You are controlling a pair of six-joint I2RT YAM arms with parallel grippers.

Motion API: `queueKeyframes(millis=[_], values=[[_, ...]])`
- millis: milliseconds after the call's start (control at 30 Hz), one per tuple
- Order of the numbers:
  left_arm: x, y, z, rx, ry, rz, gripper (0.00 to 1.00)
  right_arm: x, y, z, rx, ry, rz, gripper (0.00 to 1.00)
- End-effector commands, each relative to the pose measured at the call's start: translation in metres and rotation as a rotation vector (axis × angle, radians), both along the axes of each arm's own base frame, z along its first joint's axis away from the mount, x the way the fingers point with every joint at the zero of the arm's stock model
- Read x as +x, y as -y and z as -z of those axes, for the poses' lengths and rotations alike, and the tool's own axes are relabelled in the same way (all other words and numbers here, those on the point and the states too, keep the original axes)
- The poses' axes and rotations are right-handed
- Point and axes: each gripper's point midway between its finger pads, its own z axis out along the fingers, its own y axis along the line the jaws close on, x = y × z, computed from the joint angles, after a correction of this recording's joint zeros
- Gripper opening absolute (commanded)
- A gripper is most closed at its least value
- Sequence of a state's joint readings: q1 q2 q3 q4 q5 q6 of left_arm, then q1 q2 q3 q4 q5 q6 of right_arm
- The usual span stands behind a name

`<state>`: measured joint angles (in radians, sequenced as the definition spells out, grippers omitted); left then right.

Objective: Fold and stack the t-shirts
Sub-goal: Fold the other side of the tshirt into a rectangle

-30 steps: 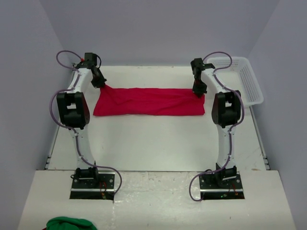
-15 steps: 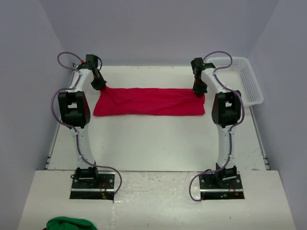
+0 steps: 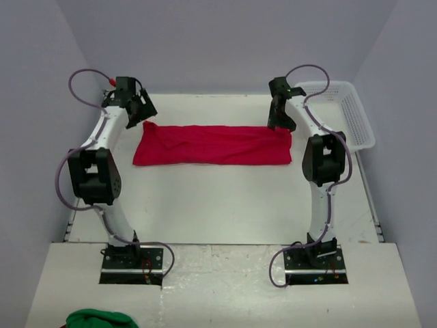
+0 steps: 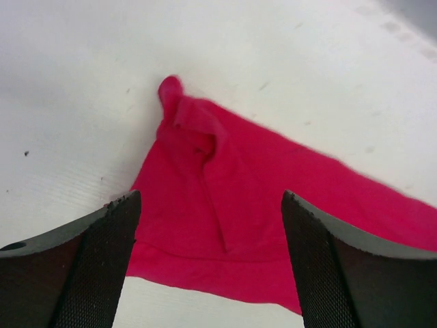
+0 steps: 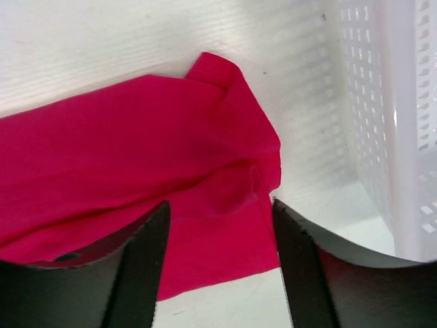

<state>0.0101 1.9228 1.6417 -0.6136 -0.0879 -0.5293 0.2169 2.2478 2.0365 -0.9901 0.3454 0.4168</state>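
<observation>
A bright red t-shirt (image 3: 212,144) lies folded into a long band across the far half of the table. My left gripper (image 3: 139,112) hangs open just above the band's far left corner (image 4: 179,102), nothing between its fingers. My right gripper (image 3: 279,121) hangs open above the far right corner (image 5: 217,72), also holding nothing. In the left wrist view the t-shirt (image 4: 259,205) lies flat below the spread jaws. In the right wrist view the t-shirt (image 5: 136,157) lies below the jaws, with a small wrinkle near its right edge.
A white mesh basket (image 3: 345,113) stands at the far right of the table, close beside the right arm; its wall (image 5: 389,123) fills the right of the right wrist view. Some green cloth (image 3: 99,318) lies at the near left, in front of the arm bases.
Both grippers have opened and let go of the shirt's far corners, then risen a little. The left arm has swung outward to the left. The shirt lies still.
</observation>
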Motion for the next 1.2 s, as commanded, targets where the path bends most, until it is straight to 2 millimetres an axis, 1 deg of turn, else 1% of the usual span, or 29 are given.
queueKeyframes(millis=[0,33,67,100,133,167,200,233,267,300,333,367,400,433,467,500,533,567,600,633,667,733,767,933,967,1067,1167], values=[[0.008,0.015,-0.110,0.036,0.331,0.054,0.84,0.010,-0.008,-0.074,-0.037,0.191,-0.038,0.67],[0.005,0.020,-0.119,0.025,0.354,0.076,0.84,0.009,-0.008,-0.086,-0.043,0.212,-0.041,0.68],[-0.001,0.023,-0.123,0.023,0.368,0.086,0.84,0.007,-0.008,-0.091,-0.047,0.219,-0.044,0.71],[-0.009,0.027,-0.142,0.018,0.412,0.097,0.84,0.004,-0.009,-0.102,-0.047,0.239,-0.042,0.75],[-0.014,0.033,-0.147,0.001,0.428,0.120,0.84,0.001,-0.010,-0.108,-0.046,0.246,-0.042,0.77],[-0.024,0.037,-0.149,-0.010,0.435,0.135,0.84,-0.001,-0.011,-0.113,-0.042,0.260,-0.043,0.78],[-0.030,0.042,-0.148,-0.030,0.434,0.139,0.83,-0.008,-0.015,-0.111,-0.040,0.253,-0.053,0.78],[-0.036,0.053,-0.145,-0.045,0.428,0.167,0.82,-0.012,-0.018,-0.125,-0.010,0.284,-0.058,0.78],[-0.044,0.057,-0.137,-0.051,0.408,0.174,0.81,-0.019,-0.022,-0.121,0.007,0.276,-0.066,0.77],[-0.048,0.062,-0.132,-0.066,0.397,0.176,0.78,-0.024,-0.029,-0.122,0.027,0.280,-0.077,0.77],[-0.054,0.071,-0.126,-0.094,0.382,0.207,0.72,-0.028,-0.032,-0.125,0.044,0.290,-0.085,0.77],[-0.060,0.074,-0.113,-0.112,0.352,0.202,0.58,-0.037,-0.039,-0.129,0.067,0.303,-0.101,0.77],[-0.064,0.078,-0.100,-0.129,0.323,0.212,0.46,-0.042,-0.043,-0.139,0.090,0.331,-0.113,0.77],[-0.065,0.079,-0.090,-0.141,0.297,0.214,0.42,-0.049,-0.046,-0.133,0.095,0.314,-0.122,0.77],[-0.067,0.082,-0.083,-0.158,0.275,0.210,0.39,-0.054,-0.053,-0.136,0.110,0.319,-0.138,0.77],[-0.070,0.091,-0.074,-0.207,0.254,0.236,0.37,-0.059,-0.056,-0.136,0.120,0.318,-0.147,0.77],[-0.070,0.095,-0.069,-0.239,0.247,0.246,0.38,-0.064,-0.056,-0.138,0.125,0.327,-0.149,0.77],[-0.071,0.101,-0.065,-0.285,0.240,0.251,0.40,-0.068,-0.061,-0.138,0.129,0.329,-0.162,0.77],[-0.073,0.109,-0.058,-0.341,0.233,0.278,0.45,-0.071,-0.061,-0.139,0.128,0.333,-0.165,0.77],[-0.073,0.111,-0.054,-0.369,0.229,0.280,0.51,-0.075,-0.060,-0.137,0.123,0.327,-0.163,0.77],[-0.074,0.110,-0.050,-0.406,0.223,0.263,0.51,-0.077,-0.058,-0.140,0.125,0.336,-0.162,0.77],[-0.077,0.112,-0.036,-0.446,0.203,0.258,0.52,-0.082,-0.056,-0.137,0.120,0.327,-0.163,0.77],[-0.077,0.110,-0.032,-0.451,0.193,0.254,0.53,-0.083,-0.055,-0.140,0.118,0.338,-0.161,0.77],[-0.080,0.098,0.006,-0.385,0.092,0.210,0.53,-0.085,-0.056,-0.139,0.131,0.344,-0.165,0.77],[-0.077,0.093,0.010,-0.360,0.092,0.194,0.52,-0.085,-0.057,-0.139,0.134,0.343,-0.168,0.77],[-0.072,0.088,0.020,-0.345,0.074,0.186,0.51,-0.084,-0.058,-0.138,0.136,0.341,-0.167,0.77],[-0.065,0.088,0.027,-0.361,0.052,0.183,0.49,-0.084,-0.056,-0.136,0.124,0.336,-0.163,0.77]])
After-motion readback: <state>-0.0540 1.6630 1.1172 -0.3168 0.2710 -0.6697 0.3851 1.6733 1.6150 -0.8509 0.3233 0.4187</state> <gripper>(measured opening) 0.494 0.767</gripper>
